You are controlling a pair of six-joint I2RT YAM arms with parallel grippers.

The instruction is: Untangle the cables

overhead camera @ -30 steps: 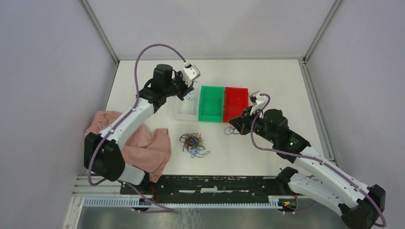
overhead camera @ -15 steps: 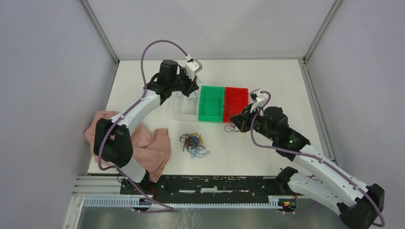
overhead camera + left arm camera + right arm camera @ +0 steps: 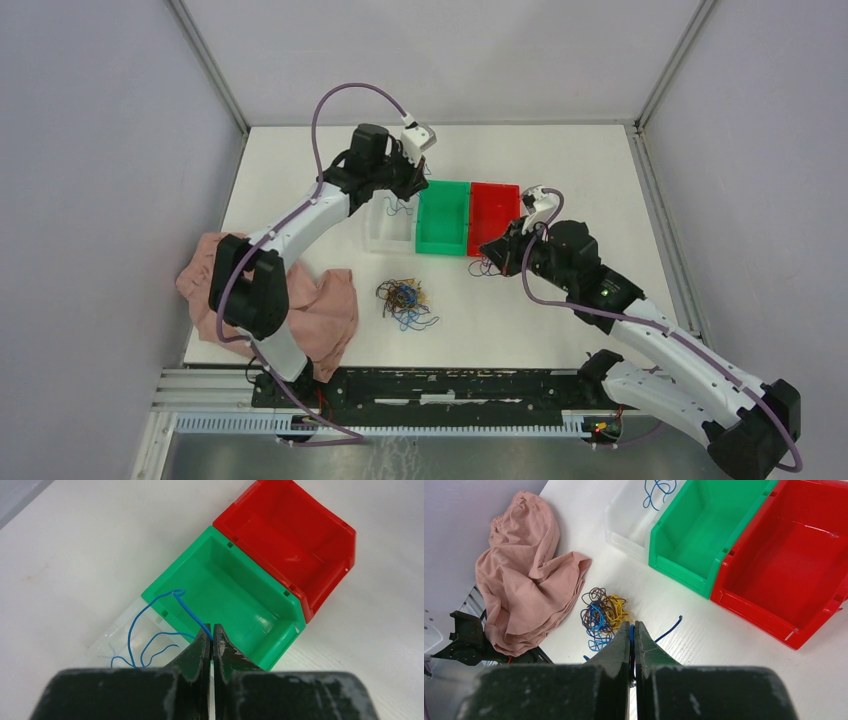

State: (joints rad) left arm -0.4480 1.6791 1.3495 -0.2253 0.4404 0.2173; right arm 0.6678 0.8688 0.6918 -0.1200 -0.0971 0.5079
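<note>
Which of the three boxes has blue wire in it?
The clear bin, at the left end of the row beside the green bin. Blue wire curls inside it; the green bin and the red bin hold nothing.

The top view looks steeply down from above and behind the arm bases [image 3: 608, 368], far enough to hold most of the white tabletop [image 3: 560, 160]. The left wrist view looks down past its own dark jaws, close over the open green plastic bin [image 3: 235, 600] and open red plastic bin [image 3: 295, 540]. The right wrist view slants at them from farther off; all three views share both.
</note>
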